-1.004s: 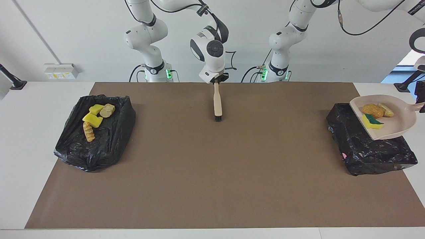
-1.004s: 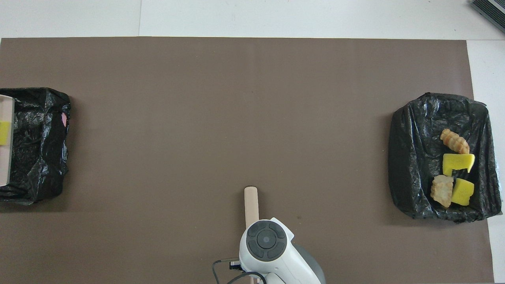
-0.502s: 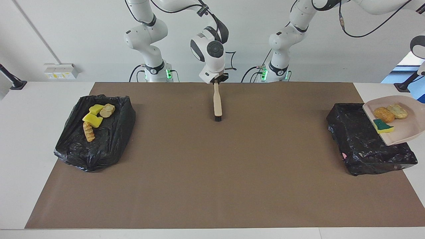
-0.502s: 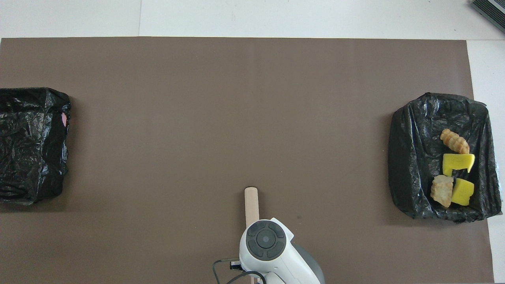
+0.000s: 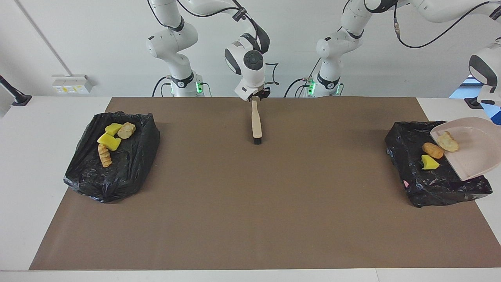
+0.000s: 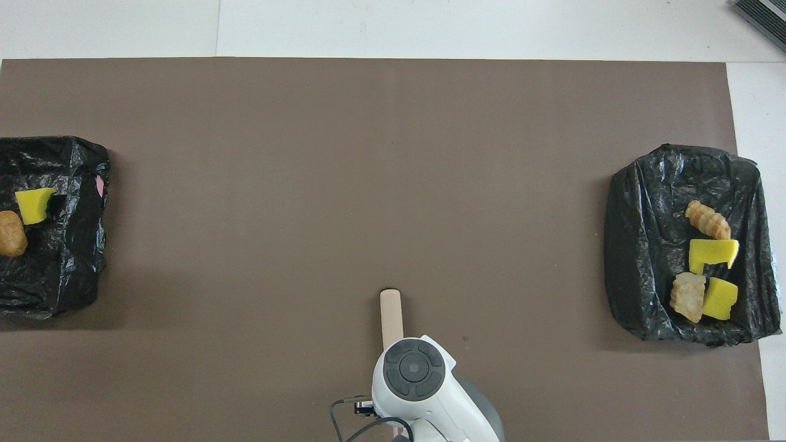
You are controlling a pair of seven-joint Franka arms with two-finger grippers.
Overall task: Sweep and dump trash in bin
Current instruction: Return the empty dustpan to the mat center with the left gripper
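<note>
Well along, by the look of it; nearly finished.

Four scraps of the trash (two yellow sponge pieces, a tan lump, a ridged bread-like stick) lying in the black-bagged bin toward the right arm's end of the tabletop.

At the left arm's end, a beige dustpan tilted lip-down over a second bagged bin. Carried by the left arm; left gripper almost wholly past the edge of the facing view, jaws taken as pressed tight on the dustpan handle, since the pan hangs in the air. Orange lump and green-and-yellow sponge piece off the pan and down on the bag, both also plain in the overhead view. Pale tan lump at the pan's lip, not yet off it.

Brush flat on the brown mat, close to the robots' edge, bristle end pointing away from them. Right gripper right at the tip of its handle; impossible to tell whether clamped on it or let go.

No scrap to be seen loose on the mat, so sweeping judged done. Left to do, probably: tip out that last lump, then set the dustpan down.
</note>
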